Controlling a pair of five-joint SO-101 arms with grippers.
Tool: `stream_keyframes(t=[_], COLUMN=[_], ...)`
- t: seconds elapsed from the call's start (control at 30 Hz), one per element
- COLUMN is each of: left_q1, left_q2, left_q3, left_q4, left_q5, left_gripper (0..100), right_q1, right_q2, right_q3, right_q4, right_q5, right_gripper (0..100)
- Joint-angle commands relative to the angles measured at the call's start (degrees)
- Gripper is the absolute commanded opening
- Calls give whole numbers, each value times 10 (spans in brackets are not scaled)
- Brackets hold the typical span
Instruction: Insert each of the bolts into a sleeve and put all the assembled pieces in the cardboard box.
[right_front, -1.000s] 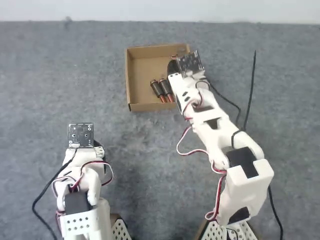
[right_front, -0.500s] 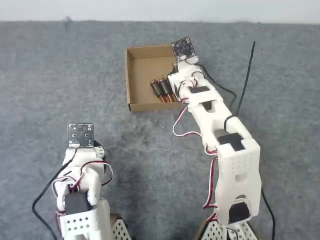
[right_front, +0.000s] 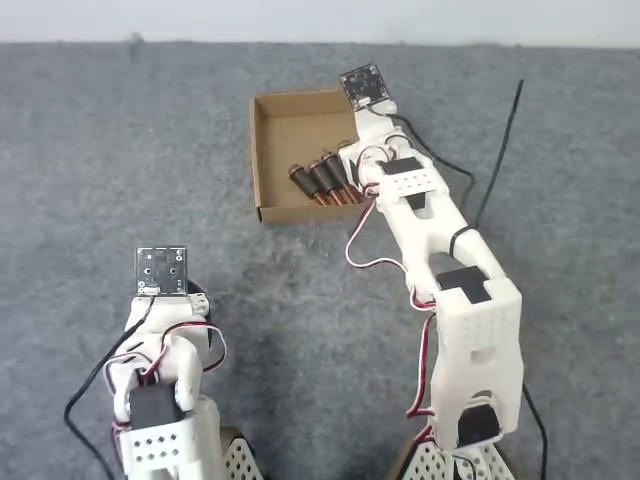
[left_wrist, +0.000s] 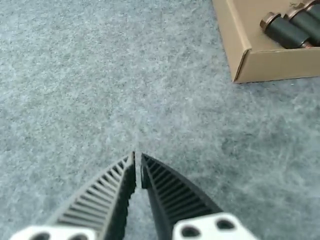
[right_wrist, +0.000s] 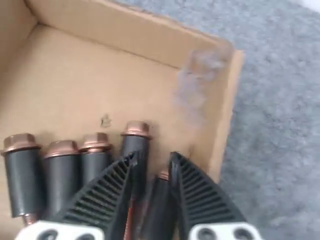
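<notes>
Cardboard box (right_front: 255, 160) walls around assembled pieces (right_front: 322, 180)

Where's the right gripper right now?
The right gripper is down inside the box, at its right side in the high view. Its wrist view shows it closing on one piece beside four others lying in a row.

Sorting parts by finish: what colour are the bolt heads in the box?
Copper bolt heads, clearest in the right wrist view.

Bright, even, soft light from overhead; the grey carpet (right_front: 90, 140) carries a faint, diffuse shadow beside the right arm (right_front: 440, 260); the cardboard box (right_front: 262, 150) has lightly shaded inner walls; the assembled pieces (right_wrist: 60, 165) cast short, dim shadows
</notes>
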Motion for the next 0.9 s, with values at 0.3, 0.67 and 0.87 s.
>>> stream_keyframes(t=[0.3,0.67,0.87], left_q1=[-1,-1,-1], left_q2=[-9,-9,-9], left_q3=[-6,-6,-6], left_q4=[0,1,1], left_q5=[-9,-9,-9], left_gripper=[21,21,21], right_q1=[15,29,41], right_q2=[-317,-683,-889], right_q3=[213,536,694], right_q4=[4,2,4], right_q5=[5,5,5], right_gripper=[7,7,7])
